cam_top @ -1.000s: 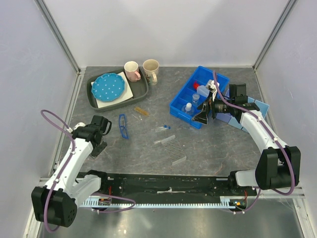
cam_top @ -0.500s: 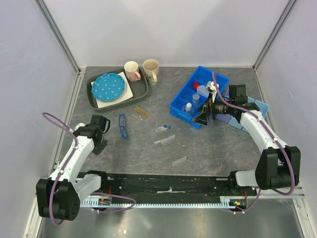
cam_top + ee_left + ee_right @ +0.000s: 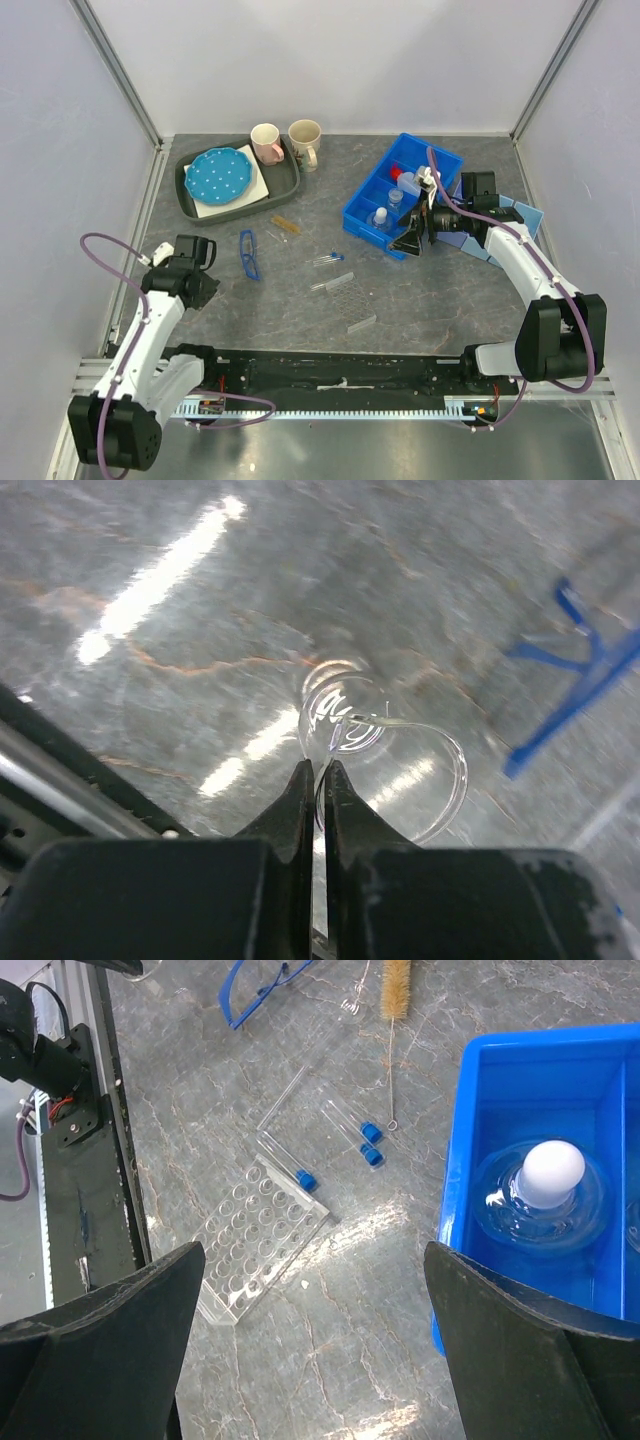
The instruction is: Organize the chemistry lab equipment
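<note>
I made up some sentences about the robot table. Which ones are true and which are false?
1. The left gripper pinches the rim of the small clear beaker. True.
2. The right gripper is squeezing a tube. False: its jaws stand wide open and hold nothing.
3. The blue-framed safety glasses are inside the blue bin. False: they lie on the table.
4. The blue-capped clear tubes lie on the table beside the clear tube rack, not standing in it. True.
</note>
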Controlling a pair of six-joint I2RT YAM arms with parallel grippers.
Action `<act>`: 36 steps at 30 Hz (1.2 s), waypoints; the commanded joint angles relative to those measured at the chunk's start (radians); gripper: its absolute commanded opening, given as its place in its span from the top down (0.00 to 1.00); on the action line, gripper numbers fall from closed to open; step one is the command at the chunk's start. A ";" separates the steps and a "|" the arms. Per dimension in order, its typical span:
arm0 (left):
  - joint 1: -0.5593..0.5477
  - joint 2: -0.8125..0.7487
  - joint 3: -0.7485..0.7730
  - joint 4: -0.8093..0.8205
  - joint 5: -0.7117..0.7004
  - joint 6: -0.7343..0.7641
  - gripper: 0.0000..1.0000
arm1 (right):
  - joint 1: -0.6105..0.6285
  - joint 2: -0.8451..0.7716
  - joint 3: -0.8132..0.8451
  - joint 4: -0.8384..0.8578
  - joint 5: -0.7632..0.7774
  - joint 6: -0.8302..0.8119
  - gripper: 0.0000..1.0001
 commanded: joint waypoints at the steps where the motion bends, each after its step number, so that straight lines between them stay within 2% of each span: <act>1: 0.005 -0.106 0.011 0.118 0.168 0.169 0.98 | 0.007 0.005 0.025 -0.017 -0.076 -0.067 0.02; 4: 0.005 -0.189 -0.016 0.212 0.311 0.255 0.98 | 0.018 0.005 0.022 -0.032 -0.105 -0.094 0.02; 5: 0.003 -0.209 -0.024 0.243 0.415 0.300 0.98 | 0.021 0.007 0.022 -0.040 -0.108 -0.106 0.02; 9: 0.003 -0.275 -0.066 0.463 0.685 0.359 0.98 | 0.060 0.005 0.048 -0.074 -0.075 -0.120 0.02; 11: 0.002 -0.257 -0.083 0.542 0.824 0.330 0.98 | 0.131 0.012 0.085 -0.151 0.005 -0.140 0.02; 13: -0.026 -0.216 -0.093 0.648 0.874 0.299 0.98 | 0.241 0.028 0.177 -0.242 0.078 -0.197 0.02; 16: -0.154 -0.159 -0.070 0.738 0.810 0.258 0.98 | 0.358 0.047 0.270 -0.281 0.223 -0.133 0.02; 21: -0.435 -0.015 0.041 0.772 0.531 0.204 0.98 | 0.490 0.088 0.399 -0.273 0.400 0.010 0.02; 22: -0.466 0.033 0.057 0.771 0.452 0.177 0.98 | 0.512 0.091 0.408 -0.261 0.433 0.024 0.02; 25: -0.561 0.087 0.111 0.758 0.329 0.117 0.98 | 0.580 0.085 0.396 -0.211 0.598 0.114 0.02; 28: -0.630 0.152 0.181 0.694 0.184 0.045 0.98 | 0.612 0.084 0.366 -0.149 0.691 0.200 0.02; 31: -0.685 0.247 0.294 0.530 0.023 -0.038 0.98 | 0.636 0.076 0.355 -0.116 0.741 0.249 0.02; 33: -0.721 0.316 0.374 0.418 -0.017 -0.087 0.98 | 0.646 0.071 0.346 -0.097 0.769 0.263 0.02; 36: -0.750 0.376 0.433 0.363 -0.048 -0.119 0.98 | 0.649 0.091 0.341 -0.072 0.810 0.292 0.03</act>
